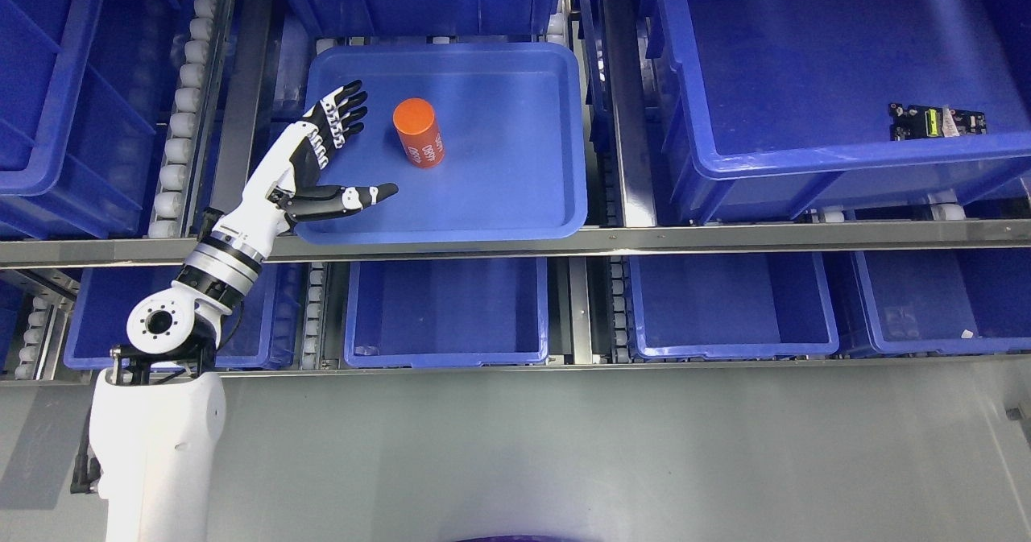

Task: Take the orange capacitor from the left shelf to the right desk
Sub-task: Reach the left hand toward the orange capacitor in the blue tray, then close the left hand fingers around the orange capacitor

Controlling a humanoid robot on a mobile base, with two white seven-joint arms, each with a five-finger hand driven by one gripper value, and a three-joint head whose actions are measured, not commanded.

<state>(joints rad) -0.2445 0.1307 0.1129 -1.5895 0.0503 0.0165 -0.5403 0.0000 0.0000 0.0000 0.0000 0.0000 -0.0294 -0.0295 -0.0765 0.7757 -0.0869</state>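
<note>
An orange cylindrical capacitor (419,132) stands in a shallow blue tray (515,196) on the upper shelf. My left hand (354,147) reaches over the tray's left side, just left of the capacitor. Its fingers (342,115) are spread and its thumb (354,196) points right below the capacitor. The hand is open and does not touch the capacitor. My left arm comes up from the lower left. My right arm is out of view.
Deep blue bins surround the tray; the right one (805,155) holds a small black-and-yellow part (937,122). More blue bins (447,312) sit on the lower shelf. A metal shelf rail (644,240) runs across in front. Grey floor lies below.
</note>
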